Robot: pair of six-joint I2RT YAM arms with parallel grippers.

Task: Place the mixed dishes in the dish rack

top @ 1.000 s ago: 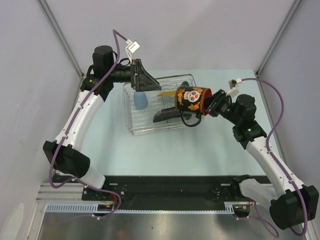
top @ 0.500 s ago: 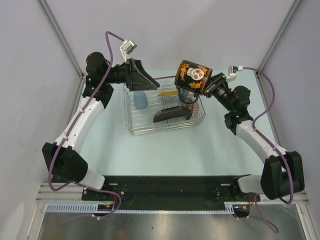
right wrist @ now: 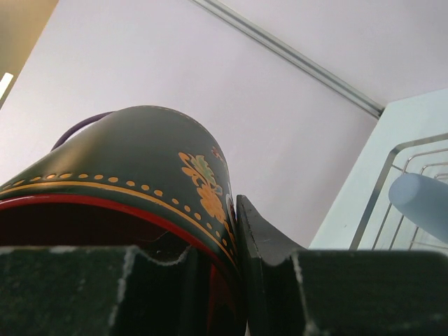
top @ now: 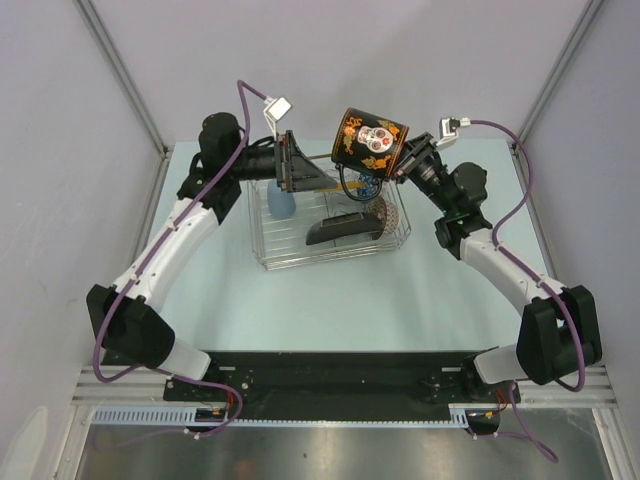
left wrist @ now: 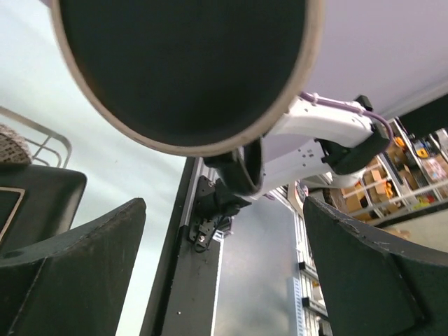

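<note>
My right gripper (top: 403, 162) is shut on the rim of the dark red-rimmed mug (top: 368, 140) and holds it tilted in the air over the back of the dish rack (top: 268, 250). In the right wrist view one finger (right wrist: 260, 241) presses the mug's wall (right wrist: 140, 154) from outside. My left gripper (top: 303, 172) is open and empty just left of the mug; its view shows the mug's base (left wrist: 182, 70) above the fingers (left wrist: 77, 273). In the rack are the blue bowl (top: 281, 200), the black plate (top: 338, 229), the brown-speckled bowl (top: 391, 215) and the partly hidden yellow plate (top: 333, 185).
The rack stands at the back middle of the pale blue table (top: 330, 300). Grey walls close in the back and sides. A black rail (top: 330, 370) with both arm bases runs along the near edge. The blue bowl (right wrist: 423, 199) and rack wire (right wrist: 383, 178) show in the right wrist view.
My right gripper has carried the mug up and to the back left, above the rack. My left gripper has swung right, closer to the mug.
</note>
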